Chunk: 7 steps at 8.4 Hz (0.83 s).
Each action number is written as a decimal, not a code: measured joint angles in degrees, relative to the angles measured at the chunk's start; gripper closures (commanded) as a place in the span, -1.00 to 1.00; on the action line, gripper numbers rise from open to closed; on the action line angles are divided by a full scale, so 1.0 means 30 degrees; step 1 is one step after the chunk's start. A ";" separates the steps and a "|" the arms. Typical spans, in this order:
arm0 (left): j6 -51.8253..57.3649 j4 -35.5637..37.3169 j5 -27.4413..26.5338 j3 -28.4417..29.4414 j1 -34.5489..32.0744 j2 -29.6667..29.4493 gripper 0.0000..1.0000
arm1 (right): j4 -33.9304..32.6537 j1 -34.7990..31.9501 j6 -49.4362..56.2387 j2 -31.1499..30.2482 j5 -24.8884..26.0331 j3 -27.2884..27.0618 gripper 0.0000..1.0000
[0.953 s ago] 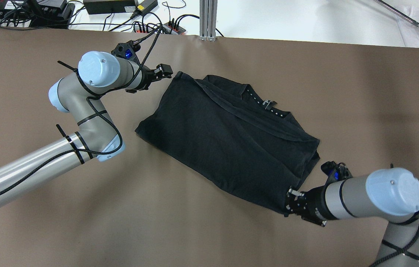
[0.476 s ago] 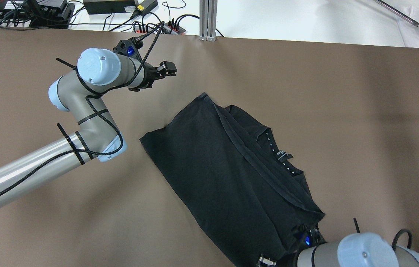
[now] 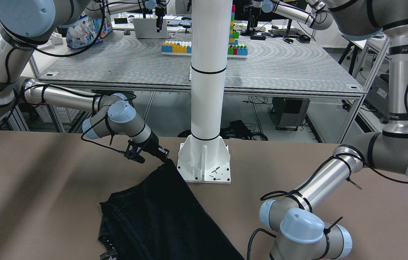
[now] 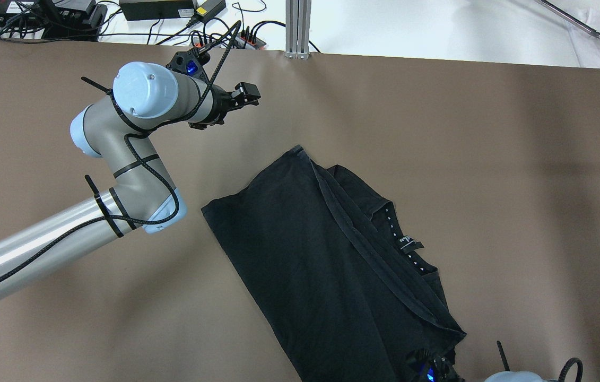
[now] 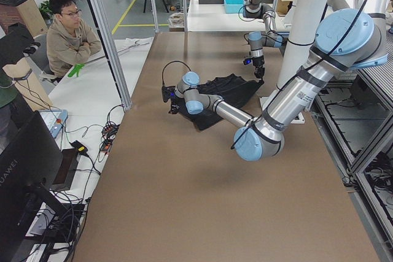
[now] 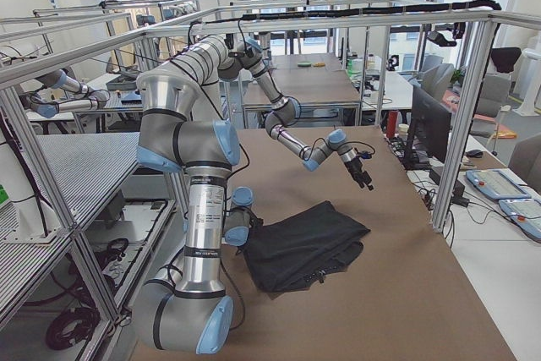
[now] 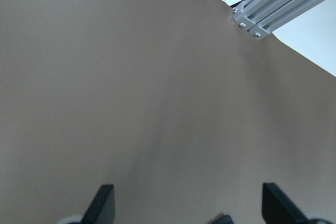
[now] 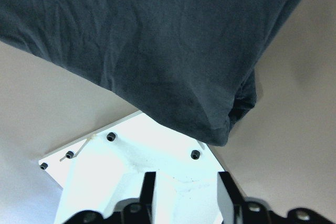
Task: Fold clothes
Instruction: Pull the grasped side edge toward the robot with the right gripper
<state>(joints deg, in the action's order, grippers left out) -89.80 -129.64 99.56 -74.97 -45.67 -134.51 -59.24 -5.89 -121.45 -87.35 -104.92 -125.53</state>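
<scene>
Open brown worktop (image 4: 490, 159) stretches right and far of the folded black fabric garment (image 4: 305, 265); the white bolted column base (image 3: 204, 169) blocks its near corner.

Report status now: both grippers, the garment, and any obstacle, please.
Left gripper open, empty. Right gripper open, at corner of black garment. It lies folded over. White post base beside that corner.

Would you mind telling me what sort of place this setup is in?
Most likely a robotics lab. Further robot arms stand at neighbouring benches, toy blocks sit on a metal bench behind the table, and a person sits to one side, not far from a monitor.
</scene>
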 measured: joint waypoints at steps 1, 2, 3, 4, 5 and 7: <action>-0.0383 0.0120 -0.0053 -0.0225 0.0316 0.0178 -0.95 | 0.0000 -0.0389 0.0092 0.0013 0.0050 -0.0048 -0.90; -0.0612 0.0172 -0.0058 -0.0579 0.0563 0.0634 -0.95 | 0.0000 -0.0861 0.0165 0.0038 0.0071 -0.0035 -0.90; -0.0712 0.0175 -0.0032 -0.1015 0.0705 0.1252 -0.94 | 0.0000 -0.1260 0.0216 0.0073 0.0089 0.0006 -0.90; -0.0771 0.0136 -0.0019 -0.1428 0.0838 0.2000 -0.92 | 0.0001 -0.1624 0.0241 0.0094 0.0101 0.0043 -0.90; -0.0839 0.0095 -0.0076 -0.1960 0.1180 0.2692 -0.84 | 0.0000 -0.1871 0.0251 0.0106 0.0110 0.0067 -0.90; -0.0903 0.0005 -0.0153 -0.3004 0.1952 0.4361 -0.71 | 0.0001 -0.2111 0.0272 0.0237 0.0475 0.0055 -0.90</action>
<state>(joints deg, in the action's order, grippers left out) -92.51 -129.63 99.10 -83.99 -39.82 -121.42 -59.24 -12.22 -120.63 -86.64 -103.50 -125.36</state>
